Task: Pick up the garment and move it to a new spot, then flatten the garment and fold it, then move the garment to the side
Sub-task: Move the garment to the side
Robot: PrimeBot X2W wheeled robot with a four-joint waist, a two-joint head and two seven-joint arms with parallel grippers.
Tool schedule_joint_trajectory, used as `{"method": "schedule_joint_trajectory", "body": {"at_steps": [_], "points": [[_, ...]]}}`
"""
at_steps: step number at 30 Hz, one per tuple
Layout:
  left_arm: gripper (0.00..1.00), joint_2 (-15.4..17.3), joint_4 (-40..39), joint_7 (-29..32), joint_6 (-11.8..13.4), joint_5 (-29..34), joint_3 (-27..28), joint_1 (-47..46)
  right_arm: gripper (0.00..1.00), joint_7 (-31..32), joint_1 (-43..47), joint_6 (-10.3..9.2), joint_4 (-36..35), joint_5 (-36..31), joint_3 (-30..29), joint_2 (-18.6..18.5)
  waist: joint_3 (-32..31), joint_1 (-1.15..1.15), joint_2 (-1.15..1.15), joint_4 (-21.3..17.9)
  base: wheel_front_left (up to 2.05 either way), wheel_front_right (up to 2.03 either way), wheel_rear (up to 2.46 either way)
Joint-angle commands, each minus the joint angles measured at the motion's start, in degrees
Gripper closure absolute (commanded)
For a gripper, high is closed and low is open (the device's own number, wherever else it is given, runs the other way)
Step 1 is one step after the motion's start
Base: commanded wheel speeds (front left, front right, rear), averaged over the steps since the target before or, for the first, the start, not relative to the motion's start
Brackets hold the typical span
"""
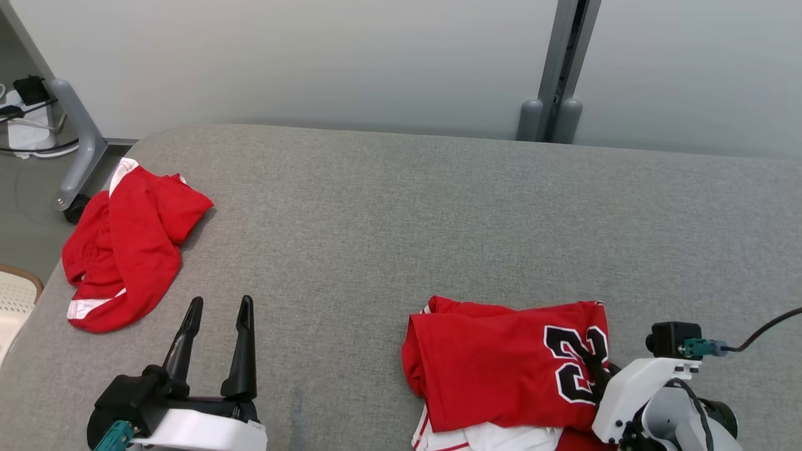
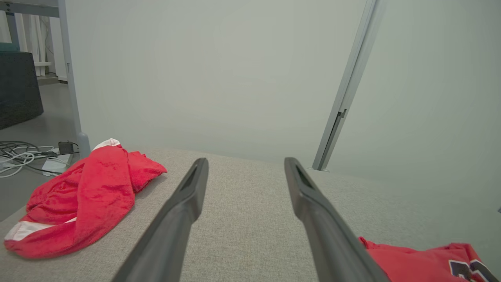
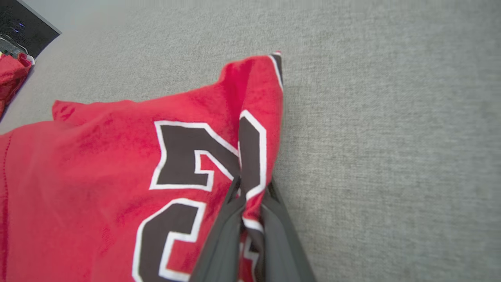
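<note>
A grey fabric tabletop (image 1: pixel 401 219) stretches to a pale wall (image 1: pixel 313 56). The red numbered jersey (image 1: pixel 489 363) lies folded at its near right, its right border pinched in the right gripper's (image 3: pixel 252 186) clenched jaws. A crumpled red garment (image 1: pixel 125 250) sits far left, well apart. The left gripper (image 1: pixel 220 300) hovers near left, jaws spread, grasping nothing.

The tabletop (image 1: pixel 401 207) wears grey woven cloth, matt and coarse-grained. The garment (image 1: pixel 489 369) is soft red knit cloth with a faint nap, its number in flat black and white, and the crumpled red cloth (image 1: pixel 125 250) looks alike. The left end effector (image 1: pixel 217 310) has smooth, matt dark fingers (image 2: pixel 184 211), seemingly plastic, on a glossy white shell (image 1: pixel 200 432).
</note>
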Motion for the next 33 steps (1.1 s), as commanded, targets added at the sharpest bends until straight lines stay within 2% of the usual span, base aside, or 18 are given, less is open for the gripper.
{"method": "schedule_joint_trajectory", "body": {"at_steps": [1,11,33], "points": [[0.0,0.16,-0.03,0.03,-0.34,0.3,0.22,-0.81,1.0,-1.52,-1.05,0.01,-0.23,-0.29,-0.08,-1.0,-0.16,0.0,0.0,-0.51,0.0,0.0,0.0],[0.0,0.17,-0.69,0.02,-0.79,0.77,-1.45,-1.64,1.0,-6.07,-2.78,0.01,-0.36,-1.08,-0.67,-1.92,-0.6,0.0,0.0,-3.96,0.0,0.0,0.0],[0.0,0.19,-0.71,0.03,-0.61,0.71,-6.18,-4.84,1.0,-8.92,-5.81,0.01,-0.77,-1.56,-0.87,-3.08,1.76,0.0,0.0,-21.9,0.0,0.0,0.0]]}}
